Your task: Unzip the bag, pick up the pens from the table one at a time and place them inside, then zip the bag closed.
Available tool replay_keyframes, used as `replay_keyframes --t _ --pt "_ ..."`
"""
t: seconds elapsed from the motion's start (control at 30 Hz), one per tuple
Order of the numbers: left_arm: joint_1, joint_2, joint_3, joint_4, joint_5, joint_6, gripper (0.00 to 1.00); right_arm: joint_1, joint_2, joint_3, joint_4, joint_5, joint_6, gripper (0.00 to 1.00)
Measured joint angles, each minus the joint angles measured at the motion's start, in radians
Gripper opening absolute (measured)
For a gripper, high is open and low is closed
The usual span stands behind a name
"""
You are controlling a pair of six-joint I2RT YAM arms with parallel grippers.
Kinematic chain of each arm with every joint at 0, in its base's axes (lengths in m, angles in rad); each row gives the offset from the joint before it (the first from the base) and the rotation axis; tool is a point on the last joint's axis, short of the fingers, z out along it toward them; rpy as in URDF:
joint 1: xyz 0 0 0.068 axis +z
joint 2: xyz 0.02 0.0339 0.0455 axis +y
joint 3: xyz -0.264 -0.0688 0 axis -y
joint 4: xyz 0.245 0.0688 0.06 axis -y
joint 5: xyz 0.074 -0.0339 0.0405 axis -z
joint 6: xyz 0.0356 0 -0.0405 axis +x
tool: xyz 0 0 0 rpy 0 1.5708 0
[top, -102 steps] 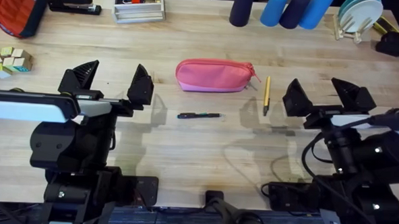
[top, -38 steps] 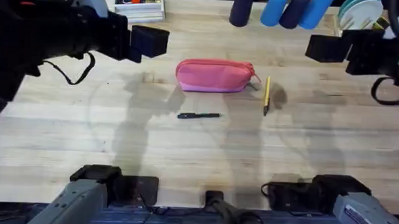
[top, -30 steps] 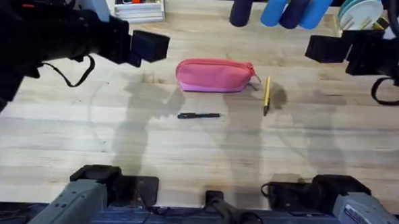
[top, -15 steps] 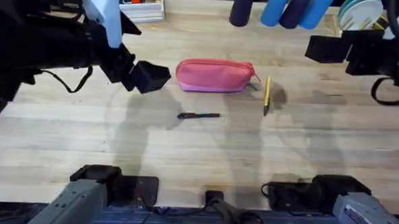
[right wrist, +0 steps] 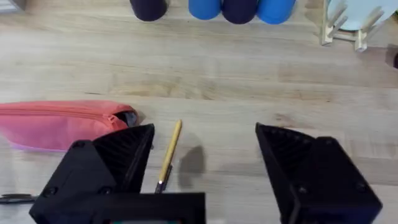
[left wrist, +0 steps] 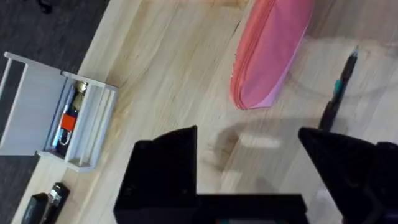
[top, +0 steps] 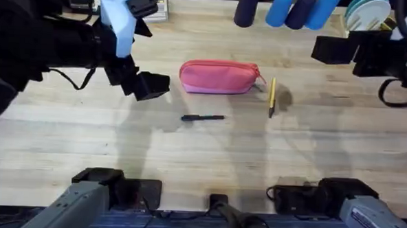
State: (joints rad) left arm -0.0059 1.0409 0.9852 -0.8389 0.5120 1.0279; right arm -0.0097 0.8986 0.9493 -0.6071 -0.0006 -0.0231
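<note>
The pink bag [top: 219, 77] lies zipped shut in the middle of the table [top: 208, 155], its pull at the right end. A black pen [top: 203, 117] lies just in front of it, and a yellow pen [top: 272, 96] lies off its right end. My left gripper [top: 141, 84] hovers open to the left of the bag; its wrist view shows the bag [left wrist: 270, 53] and the black pen [left wrist: 339, 93] beyond the gripper [left wrist: 249, 140]. My right gripper [top: 344, 51] hangs open at the far right, above the table. Its own view [right wrist: 205, 134] looks down on the yellow pen [right wrist: 169, 152] and the bag's zip end [right wrist: 56, 124].
A white desk organizer [left wrist: 56, 118] and a black stapler [left wrist: 43, 202] sit at the back left. Dark and blue cups [top: 284, 7] and a plate rack [top: 366, 12] line the back edge. The front half of the table is bare wood.
Both arms rose from their rest pose near the front. Over the last second the left gripper swung down and right toward the bag's left end; the right arm held still.
</note>
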Motion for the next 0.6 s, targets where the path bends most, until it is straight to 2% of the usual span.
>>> replay_keyframes --t 0.27,0.3,0.37,0.6 --pt "0.0 0.114 0.0 0.024 0.009 0.047 0.994 0.0 0.0 0.0 0.0 0.0 0.0 0.997" --pt "0.0 0.179 0.0 0.051 0.02 0.074 0.994 0.0 0.0 0.0 0.0 0.0 0.0 0.997" --pt "0.0 0.222 0.0 0.082 0.033 0.09 0.994 0.0 0.0 0.0 0.0 0.0 0.0 0.997" --pt "0.0 0.363 0.0 0.192 0.095 0.11 0.994 0.0 0.0 0.0 0.0 0.0 0.0 0.997"
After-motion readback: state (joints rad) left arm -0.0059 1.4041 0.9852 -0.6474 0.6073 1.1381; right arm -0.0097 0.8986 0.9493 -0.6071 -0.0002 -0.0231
